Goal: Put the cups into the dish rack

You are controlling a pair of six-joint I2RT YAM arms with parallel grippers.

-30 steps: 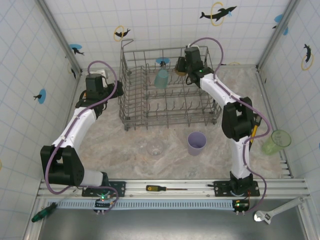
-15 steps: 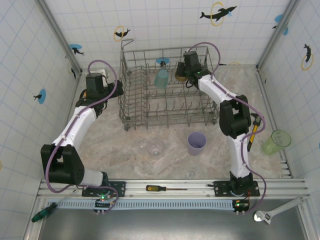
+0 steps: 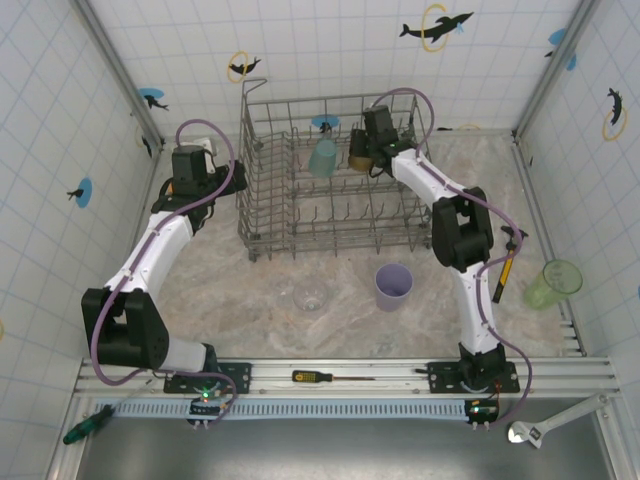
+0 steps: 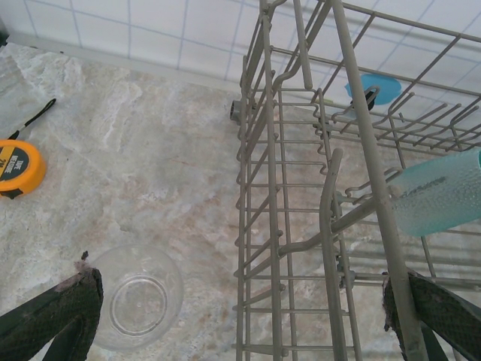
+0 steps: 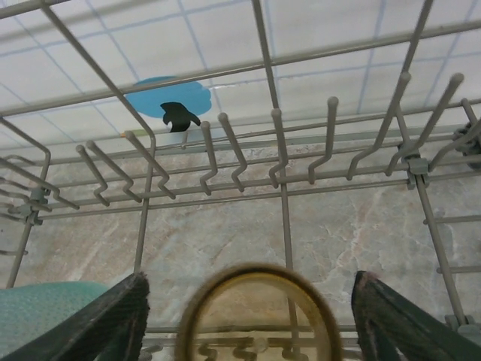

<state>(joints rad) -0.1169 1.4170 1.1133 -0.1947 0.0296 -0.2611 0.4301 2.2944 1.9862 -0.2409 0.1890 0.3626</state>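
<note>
The grey wire dish rack [image 3: 340,215] stands at the back middle of the table. Inside it a teal cup [image 3: 322,157] leans on the tines, and an amber cup [image 3: 358,152] sits beside it. My right gripper [image 3: 366,135] reaches into the rack; its jaws stand open either side of the amber cup's rim [image 5: 259,312] with gaps on both sides. My left gripper [image 3: 232,180] is open, straddling the rack's left wall [image 4: 323,226], with a clear cup [image 4: 139,304] by its left finger. On the table stand a lavender cup [image 3: 393,286], a clear cup [image 3: 309,295] and a pale green cup [image 3: 552,284].
An orange tape measure [image 4: 19,167] lies left of the rack. A yellow-handled tool [image 3: 503,272] lies by the right arm. A screwdriver [image 3: 320,377] and a wrench [image 3: 550,420] rest on the front rail. Tiled walls close in on three sides.
My right gripper has moved further down into the rack and lowered the amber cup, and its jaws have widened off it. The left arm has not moved.
</note>
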